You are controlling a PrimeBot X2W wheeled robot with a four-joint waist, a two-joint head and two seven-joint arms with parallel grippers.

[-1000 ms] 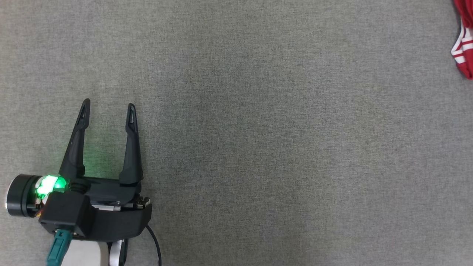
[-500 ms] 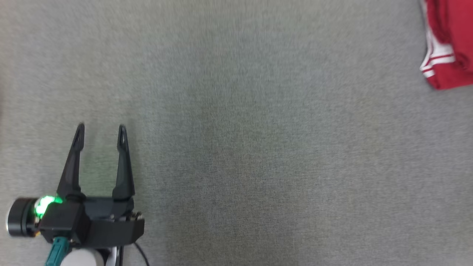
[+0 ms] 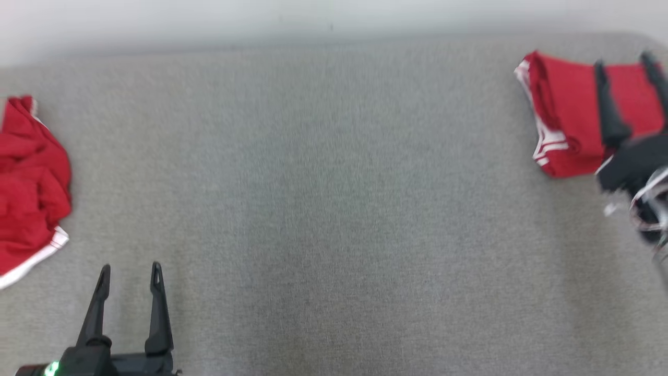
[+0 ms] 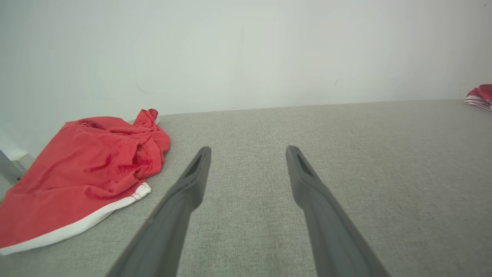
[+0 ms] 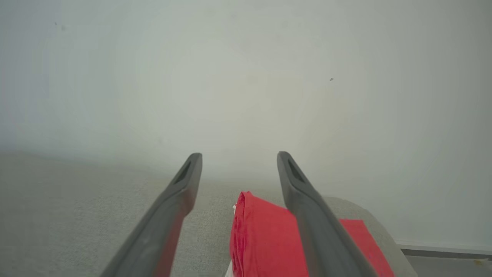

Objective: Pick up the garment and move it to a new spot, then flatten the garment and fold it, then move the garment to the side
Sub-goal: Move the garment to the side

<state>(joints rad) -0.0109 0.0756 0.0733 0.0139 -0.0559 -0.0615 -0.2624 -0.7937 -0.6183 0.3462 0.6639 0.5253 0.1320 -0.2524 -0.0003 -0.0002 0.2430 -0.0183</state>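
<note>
The folded garment [image 3: 566, 120] lies at the bench's [image 3: 334, 209] far right corner, apparently set aside. The right hand [image 3: 623, 60] is spread above it, empty. The left hand [image 3: 130, 267] is spread near a crumpled garment [image 3: 31, 177] at the left edge.

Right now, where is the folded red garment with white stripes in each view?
Head view: folded red garment upper right, partly behind the right gripper.
Left wrist view: folded red garment small, at the far right edge.
Right wrist view: folded red garment bottom centre, beneath the right gripper.
Shared landmark: the pale wall behind the grey surface.
</note>
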